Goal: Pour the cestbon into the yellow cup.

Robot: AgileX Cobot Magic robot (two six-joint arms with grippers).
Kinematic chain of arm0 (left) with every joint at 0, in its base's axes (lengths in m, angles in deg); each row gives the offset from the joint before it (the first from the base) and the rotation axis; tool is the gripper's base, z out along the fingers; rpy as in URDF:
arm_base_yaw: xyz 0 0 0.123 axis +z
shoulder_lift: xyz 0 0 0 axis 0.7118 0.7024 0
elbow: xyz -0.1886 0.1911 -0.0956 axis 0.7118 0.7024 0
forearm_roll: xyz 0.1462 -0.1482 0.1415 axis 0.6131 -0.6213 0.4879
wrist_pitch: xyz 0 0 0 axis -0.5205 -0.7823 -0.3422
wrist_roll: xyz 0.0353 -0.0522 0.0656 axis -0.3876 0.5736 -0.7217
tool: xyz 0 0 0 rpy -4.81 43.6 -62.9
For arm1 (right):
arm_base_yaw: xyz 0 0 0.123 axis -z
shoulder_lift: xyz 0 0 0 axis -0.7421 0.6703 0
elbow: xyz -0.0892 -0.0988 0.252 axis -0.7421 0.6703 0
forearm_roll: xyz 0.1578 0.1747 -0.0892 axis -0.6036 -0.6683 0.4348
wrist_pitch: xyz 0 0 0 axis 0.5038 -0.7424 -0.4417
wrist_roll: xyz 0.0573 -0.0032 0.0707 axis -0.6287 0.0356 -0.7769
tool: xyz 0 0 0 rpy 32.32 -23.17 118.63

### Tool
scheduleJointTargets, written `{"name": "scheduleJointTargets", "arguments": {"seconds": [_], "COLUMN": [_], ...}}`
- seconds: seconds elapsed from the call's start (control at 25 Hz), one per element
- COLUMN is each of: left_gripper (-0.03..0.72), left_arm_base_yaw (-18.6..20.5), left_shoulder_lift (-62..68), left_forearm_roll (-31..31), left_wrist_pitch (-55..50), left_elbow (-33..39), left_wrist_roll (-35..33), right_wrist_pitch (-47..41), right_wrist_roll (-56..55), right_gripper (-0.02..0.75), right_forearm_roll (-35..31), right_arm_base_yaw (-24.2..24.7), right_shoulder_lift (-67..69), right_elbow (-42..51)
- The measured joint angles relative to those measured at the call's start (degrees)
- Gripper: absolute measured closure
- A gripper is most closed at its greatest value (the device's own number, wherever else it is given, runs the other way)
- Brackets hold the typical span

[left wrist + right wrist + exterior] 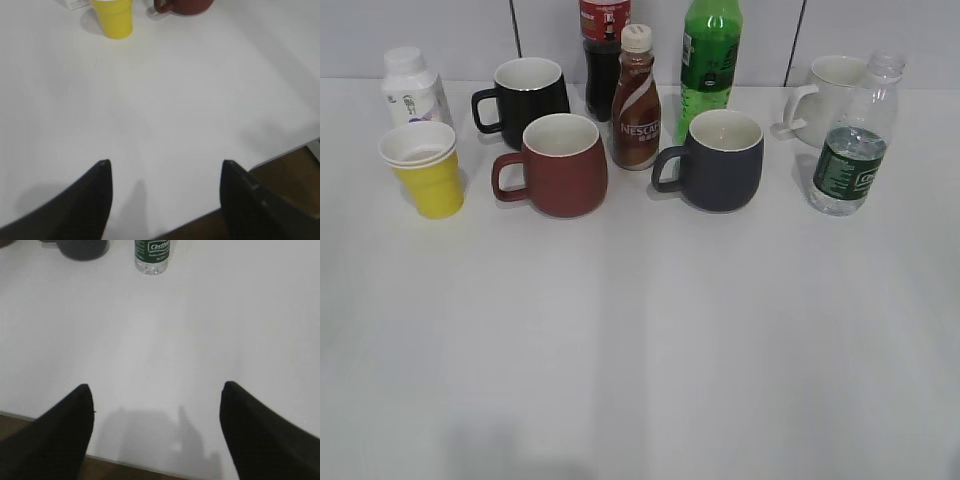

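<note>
The cestbon bottle stands upright at the right of the table, clear with a dark green label and no cap. Its lower part shows at the top of the right wrist view. The yellow cup stands at the far left. It also shows at the top of the left wrist view. My left gripper is open and empty over the table's near edge, far from the cup. My right gripper is open and empty near the front edge, far from the bottle. Neither gripper shows in the exterior view.
A red-brown mug, a dark grey mug, a black mug and a white mug stand in the back half. A Nescafe bottle, a bright green bottle, a dark soda bottle and a white bottle stand among them.
</note>
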State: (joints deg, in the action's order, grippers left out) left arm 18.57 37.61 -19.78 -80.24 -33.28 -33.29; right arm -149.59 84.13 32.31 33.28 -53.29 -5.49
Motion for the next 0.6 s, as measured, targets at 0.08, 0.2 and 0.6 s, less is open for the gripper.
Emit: {"name": "scheduleJointTargets", "arguments": {"seconds": [0.08, 0.2, 0.6], "left_gripper": [0.178, 0.178, 0.178], "left_arm_base_yaw": [0.0, 0.0, 0.0], "left_shoulder_lift": [0.0, 0.0, 0.0], "left_forearm_roll": [-0.1, 0.0, 0.4], "left_wrist_pitch": [0.0, 0.0, 0.0], "left_elbow": [0.0, 0.1, 0.0], "left_wrist_roll": [-0.1, -0.2, -0.2], "right_wrist_pitch": [0.3, 0.6, 0.8], "right_wrist_roll": [0.0, 0.0, 0.0], "right_gripper": [0.150, 0.150, 0.150], "right_forearm_roll": [0.0, -0.1, -0.1], "right_arm_base_yaw": [0.0, 0.0, 0.0], "right_shoulder_lift": [0.0, 0.0, 0.0], "right_elbow": [0.0, 0.0, 0.0]}}
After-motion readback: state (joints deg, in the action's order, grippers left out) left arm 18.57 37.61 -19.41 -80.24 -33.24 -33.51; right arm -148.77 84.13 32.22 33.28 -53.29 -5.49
